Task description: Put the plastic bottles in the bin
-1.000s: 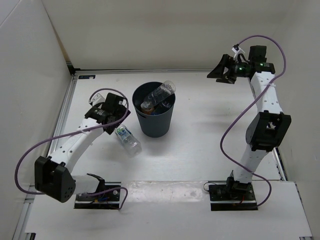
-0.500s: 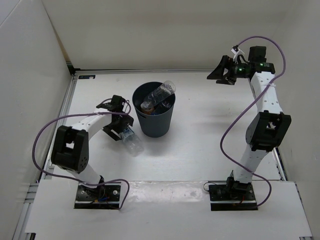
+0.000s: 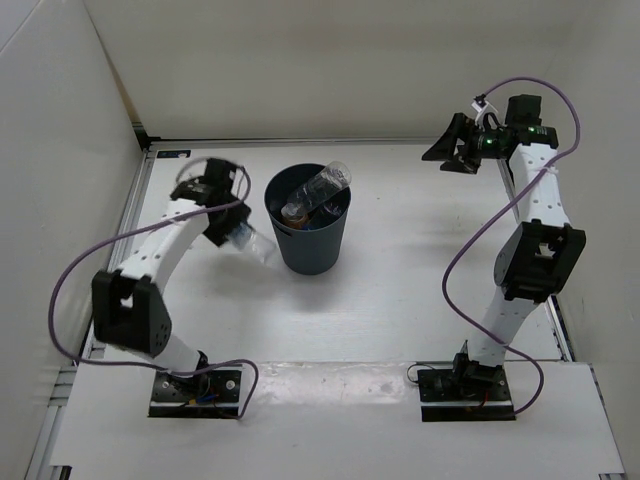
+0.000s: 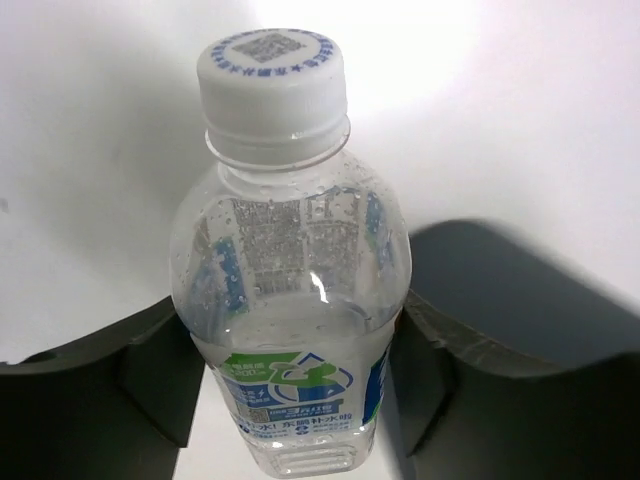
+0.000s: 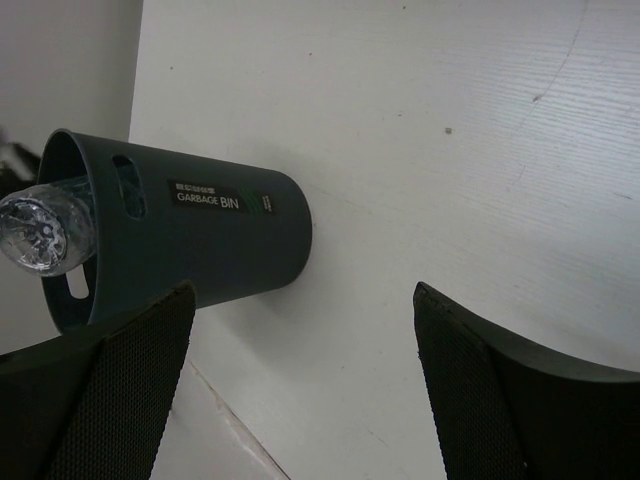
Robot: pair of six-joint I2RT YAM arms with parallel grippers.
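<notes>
My left gripper (image 3: pixel 238 234) is shut on a clear bottle (image 3: pixel 256 246) with a white cap and a blue, green and white label, held off the table just left of the bin. In the left wrist view the bottle (image 4: pixel 290 290) sits between both jaws (image 4: pixel 290 312). The dark blue-grey bin (image 3: pixel 315 250) stands upright mid-table and holds a plain clear bottle (image 3: pixel 326 186) poking above the rim and an orange bottle (image 3: pixel 295 211). My right gripper (image 3: pixel 450 152) is open and empty, raised at the far right. Its wrist view shows the bin (image 5: pixel 200 240) and the clear bottle's base (image 5: pixel 38 232) beyond the open jaws (image 5: pixel 300 295).
White walls close in the table at the left, back and right. A metal rail (image 3: pixel 135 215) runs along the left edge. My arm bases stand on a raised white ledge (image 3: pixel 330 385) at the near edge.
My left gripper closed on the labelled bottle lying left of the bin and lifted it off the table, swinging back toward the bin's left side. The right gripper barely shifted.
</notes>
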